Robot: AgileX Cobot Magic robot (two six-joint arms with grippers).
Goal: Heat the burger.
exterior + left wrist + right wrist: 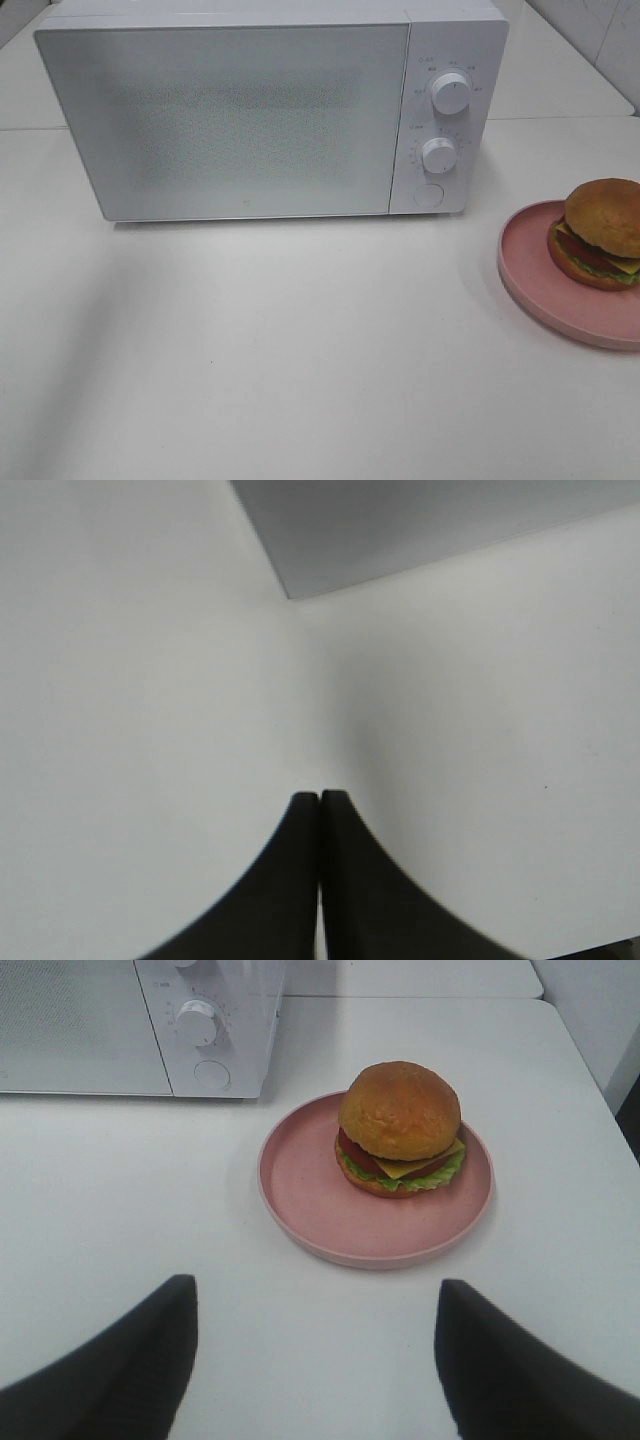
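The burger (601,233) has a golden-brown bun with lettuce, tomato and cheese. It sits on a round pink plate (530,270) at the right edge of the exterior high view. It also shows in the right wrist view (399,1126) on the plate (310,1190). My right gripper (315,1360) is open and empty, short of the plate. My left gripper (320,810) is shut and empty over bare table. Neither gripper shows in the exterior high view. The white microwave (250,115) stands at the back with its door closed.
The microwave has two knobs (451,95) and a round button (428,195) on its right panel. Its corner shows in the left wrist view (290,592). The white table (300,350) spreads in front of it, and its far right edge (580,1050) lies beyond the plate.
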